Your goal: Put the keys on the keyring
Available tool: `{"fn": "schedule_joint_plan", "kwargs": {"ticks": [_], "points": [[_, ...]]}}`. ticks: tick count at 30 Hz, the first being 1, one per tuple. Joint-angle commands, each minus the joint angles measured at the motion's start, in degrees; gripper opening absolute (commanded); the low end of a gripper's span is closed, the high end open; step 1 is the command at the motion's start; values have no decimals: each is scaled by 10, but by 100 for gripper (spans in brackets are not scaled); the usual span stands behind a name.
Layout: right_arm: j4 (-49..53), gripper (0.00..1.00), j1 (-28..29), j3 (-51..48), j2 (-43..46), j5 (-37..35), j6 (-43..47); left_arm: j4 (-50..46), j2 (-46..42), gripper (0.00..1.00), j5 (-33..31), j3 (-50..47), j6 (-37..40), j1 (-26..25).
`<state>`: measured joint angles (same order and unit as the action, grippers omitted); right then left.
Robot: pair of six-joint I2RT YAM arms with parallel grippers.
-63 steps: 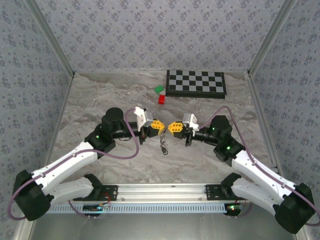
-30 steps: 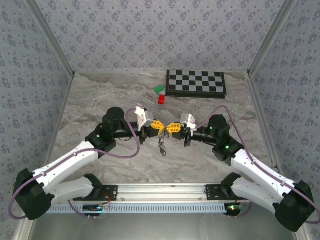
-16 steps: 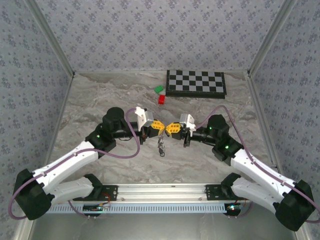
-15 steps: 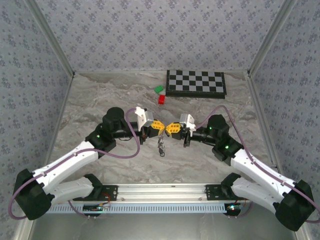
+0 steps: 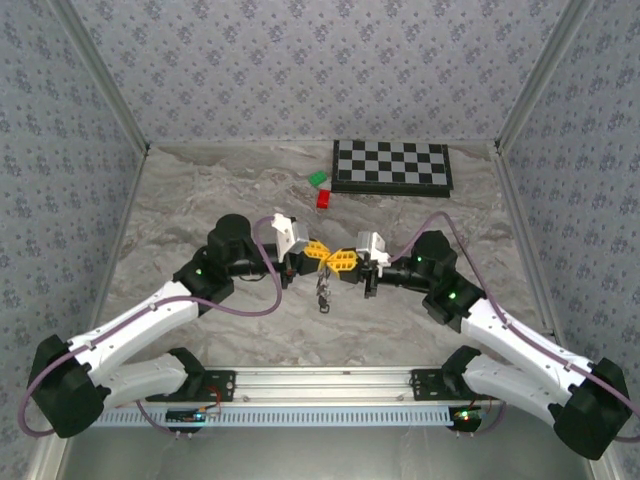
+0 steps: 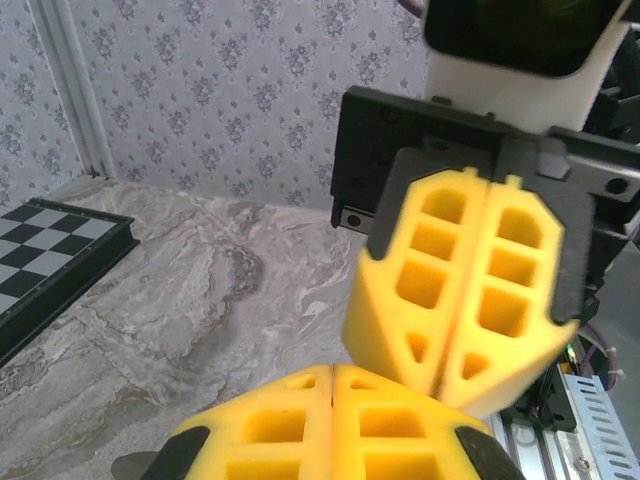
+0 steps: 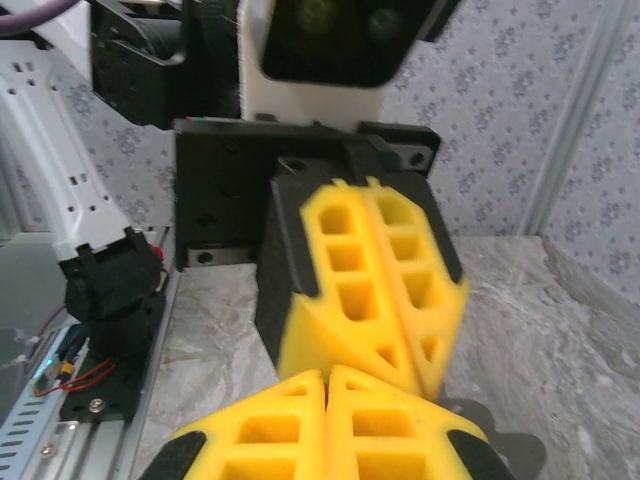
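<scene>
Keys (image 5: 323, 290) form a tiny dark cluster just below where the left end effector (image 5: 319, 256) and right end effector (image 5: 343, 262) meet tip to tip, both clamped shut, so a sideways slip there could likely scatter them across the tabletop (image 5: 200, 210).

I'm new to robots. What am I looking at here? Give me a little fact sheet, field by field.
Left gripper: shut, tips right beside the other gripper's
Right gripper: shut, facing the left one
Keys: small bunch just below the tips; too small to tell what holds it
Chessboard: at the table's far edge
Red block: by the board's left corner
Green block: just behind the red one
</scene>
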<state>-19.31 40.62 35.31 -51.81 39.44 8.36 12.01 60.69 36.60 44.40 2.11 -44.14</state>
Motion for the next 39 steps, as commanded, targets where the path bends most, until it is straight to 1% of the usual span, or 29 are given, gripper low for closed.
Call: {"fn": "schedule_joint_plan", "kwargs": {"ticks": [1, 5, 11, 19, 21, 25, 27, 31, 33, 36, 39], "points": [[-11, 0, 5, 17, 6, 10, -2, 25, -1, 0, 2, 13, 5, -4], [22, 0, -1, 5, 29, -16, 6, 25, -12, 0, -12, 9, 7, -3], [55, 0, -21, -34, 85, -107, -13, 40, -24, 0, -26, 2, -1, 0], [130, 0, -42, -51, 121, -196, -70, 58, -22, 0, -25, 0, -18, -1], [169, 0, -47, -44, 118, -229, -83, 57, -19, 0, -26, 2, -18, 0], [253, 0, -64, -23, 99, -277, -104, 52, -13, 0, -25, 9, -17, -1], [311, 0, -76, -4, 81, -293, -117, 52, -10, 0, -25, 11, -17, -1], [390, 0, -96, 25, 41, -294, -139, 57, -10, 0, -27, 7, -16, 0], [411, 0, -109, 34, 13, -286, -157, 56, -10, 0, -28, 7, -16, 0], [416, 0, -124, 41, -27, -279, -181, 56, -13, 0, -30, 5, -16, -1], [422, 0, -140, 56, -77, -266, -187, 53, -18, 0, -32, 5, -16, -1]]}}
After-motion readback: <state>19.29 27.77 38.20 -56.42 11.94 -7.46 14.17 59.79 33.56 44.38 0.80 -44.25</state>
